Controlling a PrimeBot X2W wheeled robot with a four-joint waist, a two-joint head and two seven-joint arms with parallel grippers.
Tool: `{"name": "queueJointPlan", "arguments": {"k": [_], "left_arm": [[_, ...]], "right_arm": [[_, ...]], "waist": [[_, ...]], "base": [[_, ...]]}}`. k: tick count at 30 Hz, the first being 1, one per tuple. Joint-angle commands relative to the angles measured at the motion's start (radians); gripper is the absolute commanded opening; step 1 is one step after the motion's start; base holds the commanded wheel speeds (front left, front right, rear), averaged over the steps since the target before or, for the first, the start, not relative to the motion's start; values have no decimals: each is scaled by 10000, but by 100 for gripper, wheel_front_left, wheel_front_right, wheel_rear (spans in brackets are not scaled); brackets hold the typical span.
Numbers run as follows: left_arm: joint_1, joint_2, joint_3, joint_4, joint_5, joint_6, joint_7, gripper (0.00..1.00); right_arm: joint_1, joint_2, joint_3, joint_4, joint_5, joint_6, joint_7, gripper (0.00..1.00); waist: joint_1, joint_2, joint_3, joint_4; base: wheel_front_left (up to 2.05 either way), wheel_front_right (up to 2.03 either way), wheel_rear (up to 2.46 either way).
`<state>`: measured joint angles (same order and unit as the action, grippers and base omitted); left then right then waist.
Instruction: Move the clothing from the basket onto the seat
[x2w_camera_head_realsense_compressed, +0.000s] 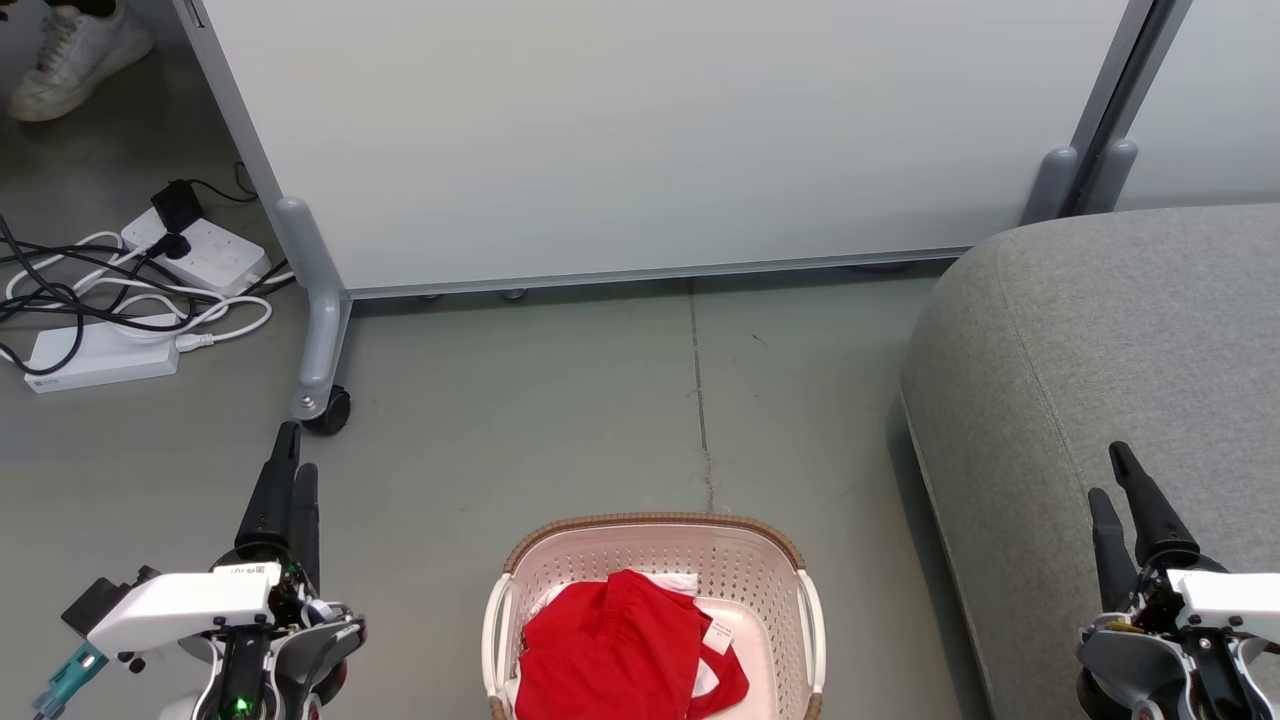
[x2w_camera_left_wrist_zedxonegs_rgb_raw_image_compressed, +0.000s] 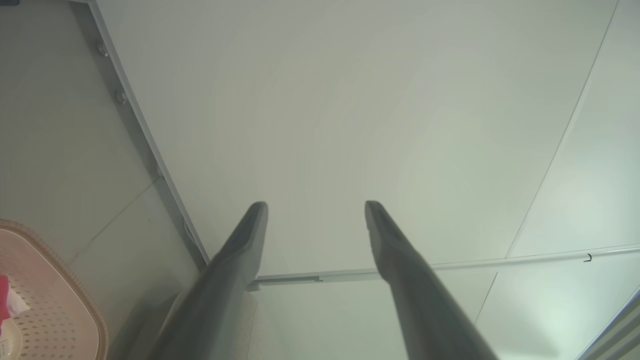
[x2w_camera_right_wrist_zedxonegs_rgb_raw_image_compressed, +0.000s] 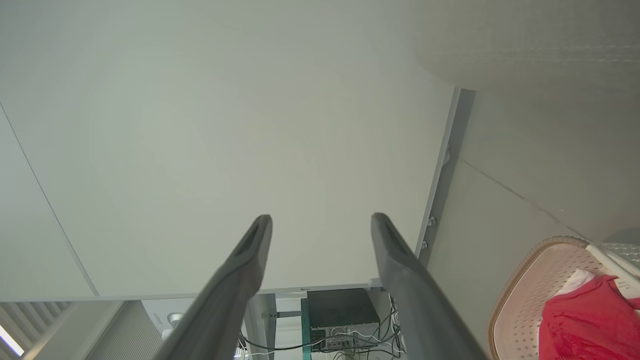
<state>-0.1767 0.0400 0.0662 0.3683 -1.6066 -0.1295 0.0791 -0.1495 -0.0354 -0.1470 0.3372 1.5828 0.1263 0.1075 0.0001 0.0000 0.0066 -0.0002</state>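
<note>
Left gripper (x2w_camera_head_realsense_compressed: 296, 450) and right gripper (x2w_camera_head_realsense_compressed: 1107, 472) stand wide and empty, flanking the basket (x2w_camera_head_realsense_compressed: 655, 522). The clothing (x2w_camera_head_realsense_compressed: 610, 650) lies heaped inside; the seat (x2w_camera_head_realsense_compressed: 1100, 340) is to its right. Hazard: a grab snagging a perforation may lift the basket, or tangled garments may spill onto the floor (x2w_camera_head_realsense_compressed: 560, 420).

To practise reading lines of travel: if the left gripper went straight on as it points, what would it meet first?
Probably the white partition panel, framed between the open fingers of the left gripper; distance unclear.
</note>
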Motion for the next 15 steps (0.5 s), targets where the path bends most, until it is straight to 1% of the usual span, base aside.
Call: {"name": "queueJointPlan", "arguments": {"k": [1,5,9,10,15], "left_arm": [[-382,60,-94,-255,63,-10,-136,100],[-460,125,-253,-365,505,-11,-354,100],[-556,139,-249,-570,1419,-11,-535,100],[-556,139,-249,-570,1419,-11,-535,100],[-641,135,-358,-930,2912,-12,-747,100]], "right_arm": [[-237,-131,76,-240,-166,32,-169,100],[-270,-256,208,-359,-541,34,-411,100],[-349,-421,283,-531,-1312,35,-623,100],[-349,-421,283,-531,-1312,35,-623,100],[-458,-534,360,-975,-2764,37,-852,100]], "waist": [[-1,0,3,0],[-1,0,4,1],[-1,0,6,-1],[-1,0,6,-1],[-1,0,12,-13]], "base": [[0,0,0],[0,0,0],[0,0,0],[0,0,0],[0,0,0]]}}
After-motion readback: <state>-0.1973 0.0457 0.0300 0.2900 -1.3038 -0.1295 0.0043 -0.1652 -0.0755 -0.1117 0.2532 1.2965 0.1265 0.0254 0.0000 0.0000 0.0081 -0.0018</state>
